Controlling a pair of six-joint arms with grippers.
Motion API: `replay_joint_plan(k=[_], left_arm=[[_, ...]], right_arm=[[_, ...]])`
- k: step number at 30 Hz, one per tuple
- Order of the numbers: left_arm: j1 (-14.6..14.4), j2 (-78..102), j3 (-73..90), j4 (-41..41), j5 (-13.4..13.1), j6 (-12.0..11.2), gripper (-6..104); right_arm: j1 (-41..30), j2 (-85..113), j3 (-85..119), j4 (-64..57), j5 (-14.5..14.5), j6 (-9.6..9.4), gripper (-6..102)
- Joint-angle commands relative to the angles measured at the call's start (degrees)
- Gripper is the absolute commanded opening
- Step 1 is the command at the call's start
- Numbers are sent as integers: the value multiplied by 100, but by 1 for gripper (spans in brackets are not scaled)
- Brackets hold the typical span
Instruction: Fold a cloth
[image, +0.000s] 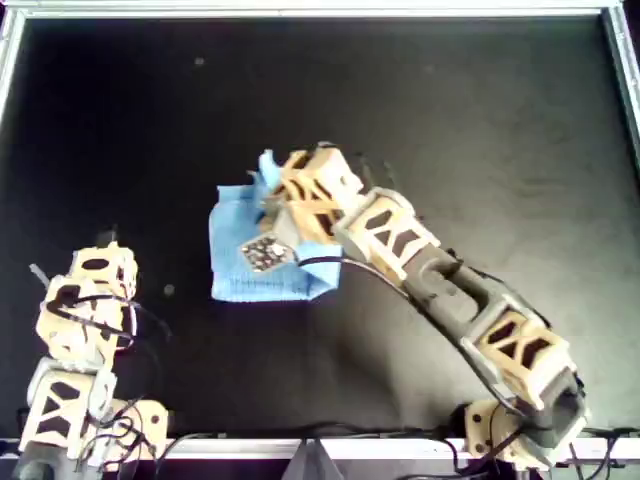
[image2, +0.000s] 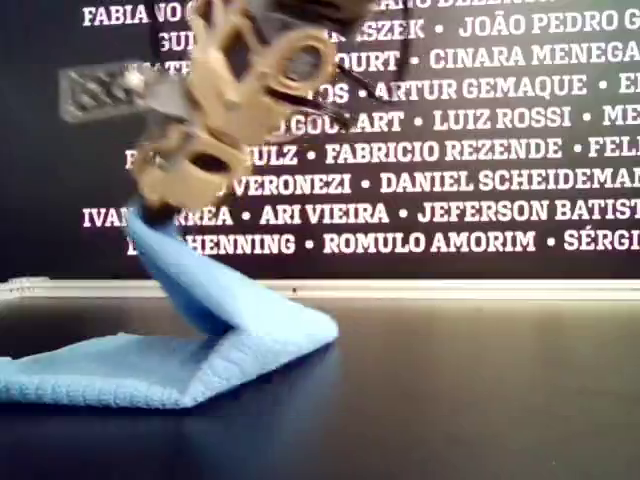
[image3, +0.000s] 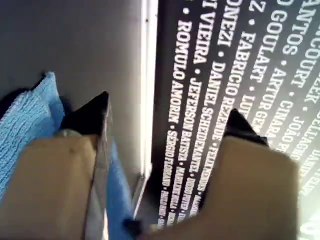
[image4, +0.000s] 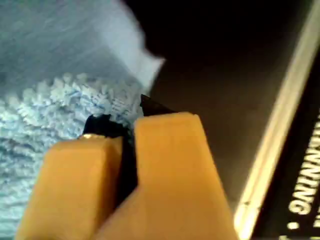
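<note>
The light blue cloth (image: 250, 268) lies near the middle of the black table in the overhead view. One edge is lifted and bent over the rest (image2: 190, 350). My right gripper (image: 272, 192) is shut on that raised cloth edge (image4: 75, 95), and holds it above the table (image2: 150, 212). The right wrist view shows both fingers (image4: 165, 130) pinched together on the towel-like fabric. My left gripper (image3: 167, 107) is open and holds nothing. It sits folded back at the overhead view's lower left (image: 100, 262), apart from the cloth (image3: 27, 122).
A black mat (image: 450, 120) covers the table, framed by a metal rim (image: 320, 10). A dark back wall with white printed names (image2: 480, 150) stands behind it. Cables (image: 150, 320) trail near the arm bases along the overhead view's bottom edge.
</note>
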Motion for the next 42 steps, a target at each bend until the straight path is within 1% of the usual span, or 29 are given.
replay_joint_plan(k=[1,8,10,11,13,17,20,24,26,28,30,36,42], left_arm=[[97,97,-79,-18,-18,26,80],[105,97,-79,-18,-18,26,80],[105,97,-79,-18,-18,26,80],[105,97,-79,-18,-18,26,80],[105,97,-79,-18,-18,35,80],[105,97,-79,-18,-18,35,80],[105,97,-79,-18,-18,35,80],[105,97,-79,-18,-18,35,80],[105,97,-79,-18,-18,35,80],[105,97,-79,-18,-18,35,80],[105,97,-79,-18,-18,35,80],[105,97,-79,-18,-18,35,80],[105,97,-79,-18,-18,35,80]], right_arm=[[141,-105,-976,-176,-79,26,1],[536,-747,-1415,-176,-97,26,1],[624,-914,-1415,-176,-167,26,2],[677,-993,-1415,-176,-167,26,2],[756,-1116,-1424,-185,-79,26,3],[765,-1266,-1424,-185,-79,26,5],[721,-1354,-1424,-185,-79,26,15],[686,-1274,-1380,-176,-79,26,37],[659,-1187,-1327,-167,-79,18,45],[650,-1160,-1406,-62,-79,-18,50],[642,-949,-1283,-53,-79,-62,50],[624,-246,-967,316,-79,-79,50],[404,378,-281,905,-70,-79,50]])
